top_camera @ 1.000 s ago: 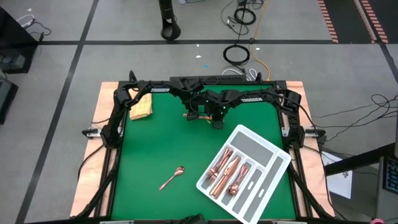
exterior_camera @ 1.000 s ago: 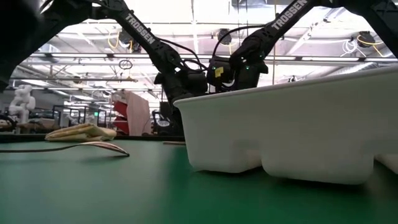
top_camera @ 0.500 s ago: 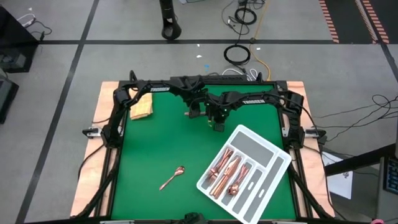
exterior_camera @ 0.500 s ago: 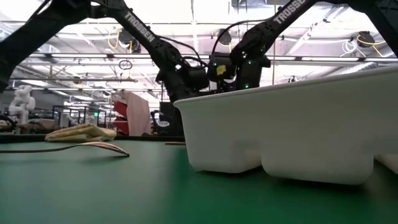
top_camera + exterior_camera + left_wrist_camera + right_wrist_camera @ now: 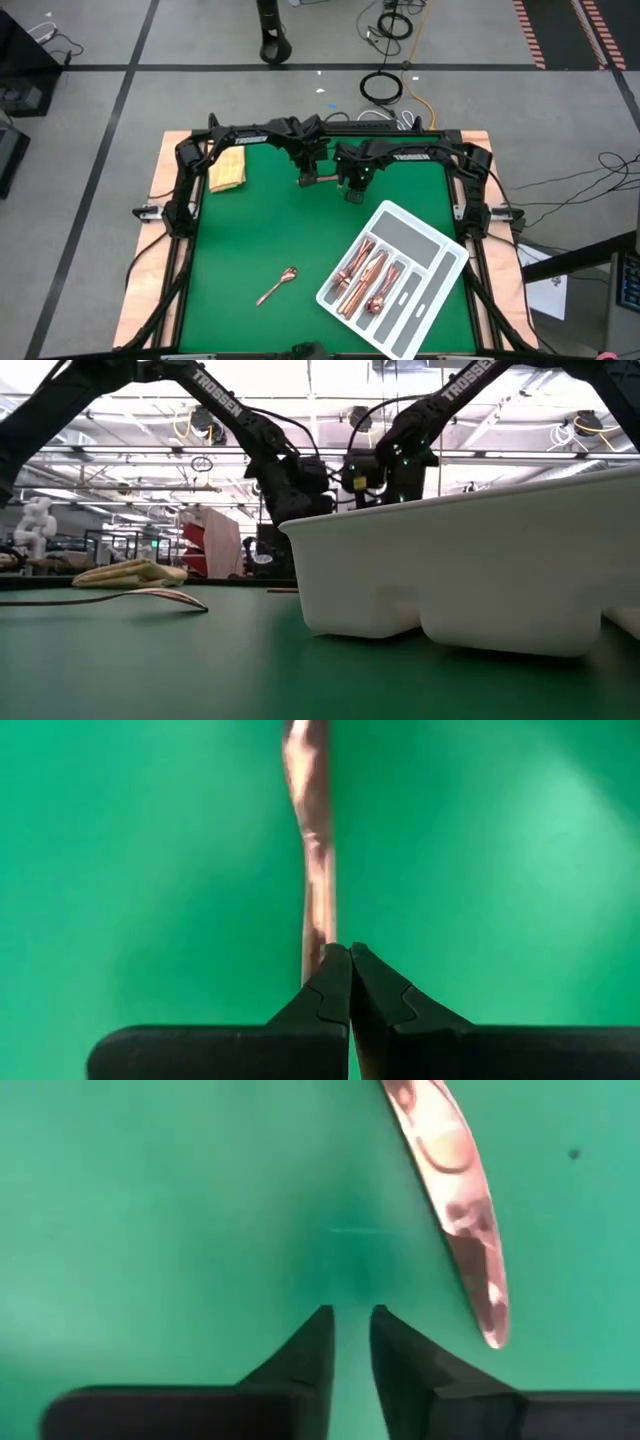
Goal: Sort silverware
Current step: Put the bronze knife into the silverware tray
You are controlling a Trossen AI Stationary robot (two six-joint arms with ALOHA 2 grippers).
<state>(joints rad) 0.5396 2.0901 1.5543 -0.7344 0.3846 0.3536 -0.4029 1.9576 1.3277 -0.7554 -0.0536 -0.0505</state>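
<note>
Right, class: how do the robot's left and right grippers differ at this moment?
The left gripper has its fingers shut on a copper utensil, while the right gripper has its fingers slightly apart and holds nothing. The utensil runs straight out from the left gripper, whereas a copper blade passes off to one side of the right gripper. Both grippers are over the green mat, close together.
</note>
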